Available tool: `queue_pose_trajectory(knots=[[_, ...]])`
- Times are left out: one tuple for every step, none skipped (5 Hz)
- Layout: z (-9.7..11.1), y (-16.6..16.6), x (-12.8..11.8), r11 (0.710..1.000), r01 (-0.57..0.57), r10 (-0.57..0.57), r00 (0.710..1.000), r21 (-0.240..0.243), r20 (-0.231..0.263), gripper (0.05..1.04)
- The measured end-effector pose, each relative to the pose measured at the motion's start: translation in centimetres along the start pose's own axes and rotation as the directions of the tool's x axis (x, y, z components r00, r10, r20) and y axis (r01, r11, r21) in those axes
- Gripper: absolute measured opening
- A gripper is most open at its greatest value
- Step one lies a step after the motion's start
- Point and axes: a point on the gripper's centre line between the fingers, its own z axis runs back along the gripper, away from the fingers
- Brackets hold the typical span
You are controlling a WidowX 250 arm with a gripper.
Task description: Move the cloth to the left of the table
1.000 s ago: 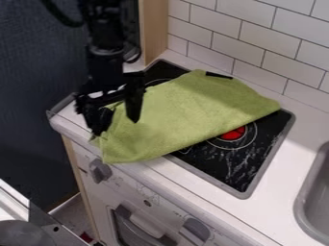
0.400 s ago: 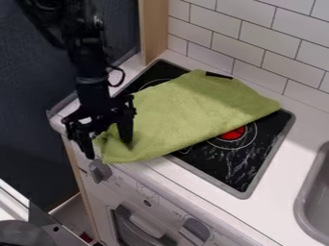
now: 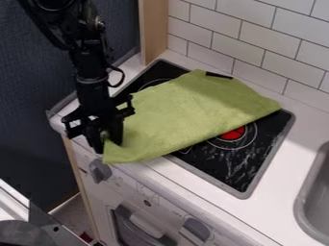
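The black gripper (image 3: 108, 145) is at the left end of the cloth, low over the counter's front left corner. Its two fingers stand close together, pinching a small bunched bit of green at the cloth's left corner. The green cloth (image 3: 186, 113) lies spread at a slant over the black stovetop, from the front left edge of the counter towards the back right. The gripper hides the cloth's left tip.
Under the cloth is the black stovetop (image 3: 241, 166), with a red burner mark beside the cloth's lower edge. A grey sink (image 3: 308, 192) is at the right. A wooden post (image 3: 153, 31) and a tiled wall (image 3: 257, 38) stand behind the counter.
My gripper has moved down and slightly left to the cloth's left corner, and its fingers have drawn together there. The rest of the cloth lies as before.
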Motion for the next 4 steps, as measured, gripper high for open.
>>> queue_pose_trajectory(knots=[[0.9,-0.5,0.2,0.999,0.010,-0.012,0.999,0.041,0.049,0.140],[2.4,-2.8,0.1,0.992,0.123,-0.125,0.984,0.025,0.127,0.051],[5.2,-6.9,-0.4,0.970,0.237,-0.243,0.948,0.054,0.207,0.050],[6.5,-10.3,-1.5,0.940,0.329,-0.341,0.909,0.089,0.241,0.050]])
